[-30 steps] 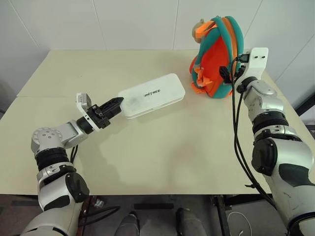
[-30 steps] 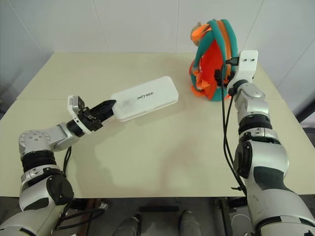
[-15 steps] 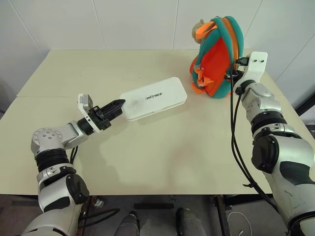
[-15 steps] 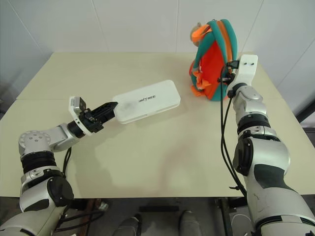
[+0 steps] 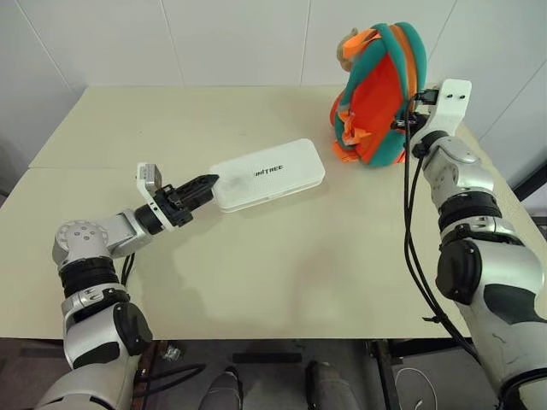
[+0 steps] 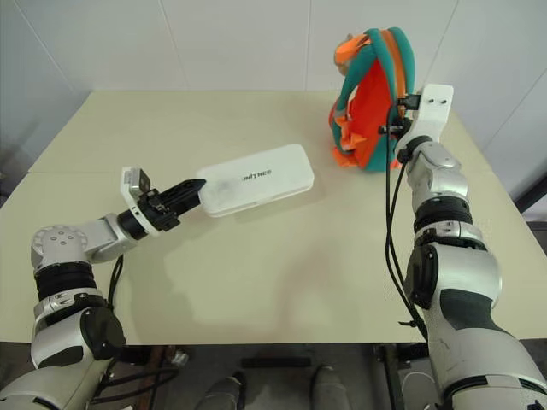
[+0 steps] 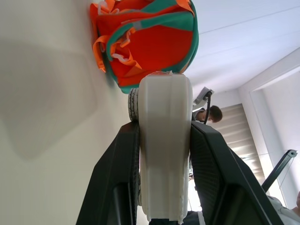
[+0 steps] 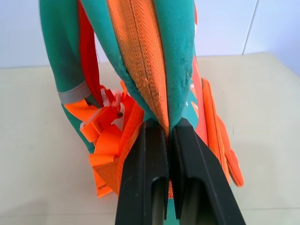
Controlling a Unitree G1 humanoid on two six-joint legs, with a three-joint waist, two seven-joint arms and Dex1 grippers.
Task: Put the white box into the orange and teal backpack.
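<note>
Both pairs of jaws are clamped on something: the left gripper pinches the near short end of the flat white rectangular box with rounded corners, and the right gripper is closed tight on the orange webbing strip of the small orange backpack with teal trim and straps.

That white box sits over the middle of the pale cream tabletop. Its long axis runs from the left gripper away toward the backpack, the far end pointing at the bag's base, and its lettered face is up.

Standing upright at the table's far right corner, the backpack has a tan plush head showing at its top, and orange webbing loops hang on the side facing the box. Box and bag are apart.
</note>
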